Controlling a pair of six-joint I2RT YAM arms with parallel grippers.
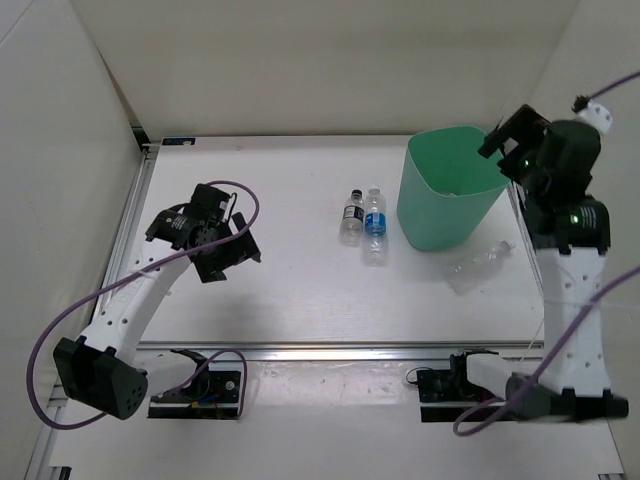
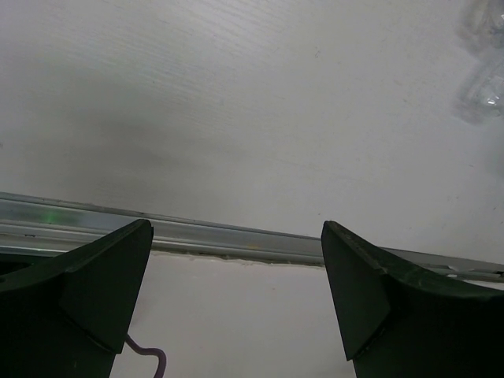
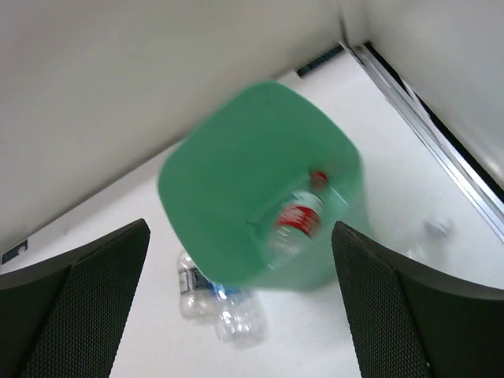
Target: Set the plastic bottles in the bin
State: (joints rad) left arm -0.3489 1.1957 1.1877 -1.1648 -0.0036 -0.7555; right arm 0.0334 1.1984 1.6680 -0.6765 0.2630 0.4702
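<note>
Right gripper point(image 3: 240, 228) hangs wide open and empty over the bin point(image 1: 447, 215), with the red-labelled bottle point(image 3: 298, 219) inside it, on the bottom I think, shot's blurry. One down, three left: black-labelled bottle point(image 1: 351, 217) and blue-labelled bottle point(image 1: 375, 225) side by side left of the bin, unlabelled bottle point(image 1: 480, 265) lying by its right side. Left gripper point(image 2: 236, 228) is open too, empty, way off left.

A lab test cell, from what I see.
White panels point(image 1: 300, 60) wall in my white table point(image 1: 290, 290) across the upper frame; an aluminium rail point(image 1: 330, 352) with both arm bases point(image 1: 200, 385) and purple cables point(image 1: 30, 375) lines the bottom.
</note>
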